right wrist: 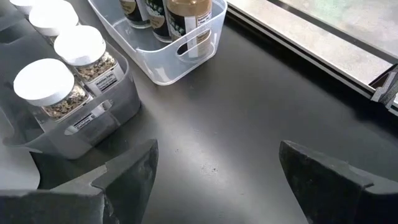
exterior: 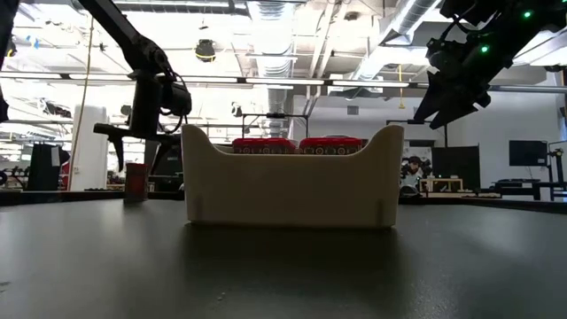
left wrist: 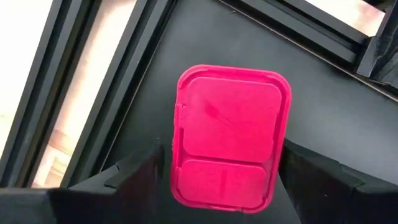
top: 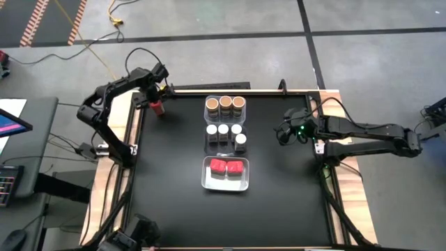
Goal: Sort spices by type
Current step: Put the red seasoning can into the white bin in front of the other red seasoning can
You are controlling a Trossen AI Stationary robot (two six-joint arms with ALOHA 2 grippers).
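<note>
Left gripper [top: 157, 103] open, fingers straddling red-topped spice jar [top: 158, 108] at surface corner, far from bins [top: 225, 174]. Right gripper [top: 284, 134] open, hovering right of white-topped jars [top: 223, 130].

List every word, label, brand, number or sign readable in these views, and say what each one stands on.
None can be read.
White-topped jars: printed paper labels on their sides, too small and blurred to read.
Brown-topped jars: dark labels and a white sticker, print too blurred to read.
Red-topped jar under the left pincer: the lid carries no text.
Bin in the low view: plain wall, no markings.
</note>
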